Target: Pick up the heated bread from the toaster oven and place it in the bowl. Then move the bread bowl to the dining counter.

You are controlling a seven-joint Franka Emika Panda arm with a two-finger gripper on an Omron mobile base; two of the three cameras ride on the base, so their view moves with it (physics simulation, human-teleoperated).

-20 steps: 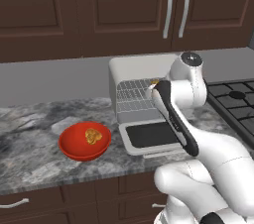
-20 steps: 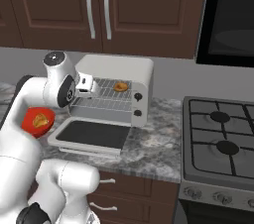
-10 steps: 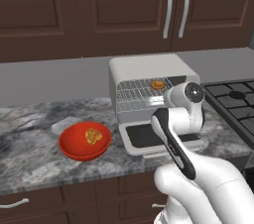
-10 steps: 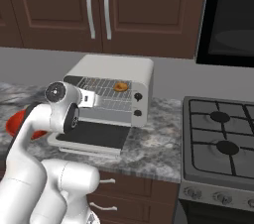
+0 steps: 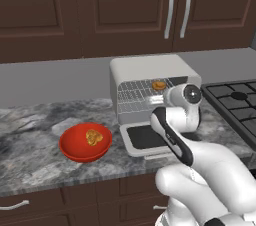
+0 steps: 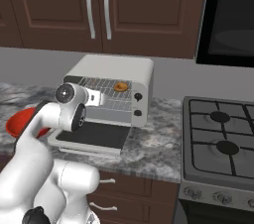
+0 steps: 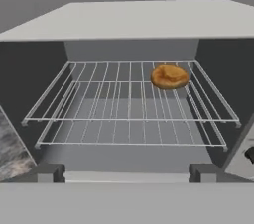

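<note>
The white toaster oven [image 5: 150,70] stands on the worktop with its dark-glass door [image 5: 144,137] dropped open. On the right rear of its wire rack [image 7: 129,104] lies the small golden-brown heated bread [image 7: 169,76], which also shows in the base views [image 5: 159,85] [image 6: 119,86]. My gripper [image 7: 127,172] is open, level with the oven mouth just outside it, facing the rack, with nothing between its widely spread fingertips [image 7: 47,171]. To the left of the oven sits the red bowl [image 5: 70,148], holding a lumpy yellowish pastry [image 5: 92,136]. In the right base view my arm partly hides the bowl [image 6: 17,121].
A black gas stove [image 6: 223,139] adjoins the worktop on the right. Dark wooden cabinets [image 5: 125,5] hang above the oven, and a dark appliance [image 6: 233,15] sits over the stove. Bare grey marbled worktop [image 5: 30,125] stretches left of the bowl.
My arm has swung down and in. The wrist dropped slightly at the front of the oven's opening, over the open door. Bread, bowl and oven have not moved.
</note>
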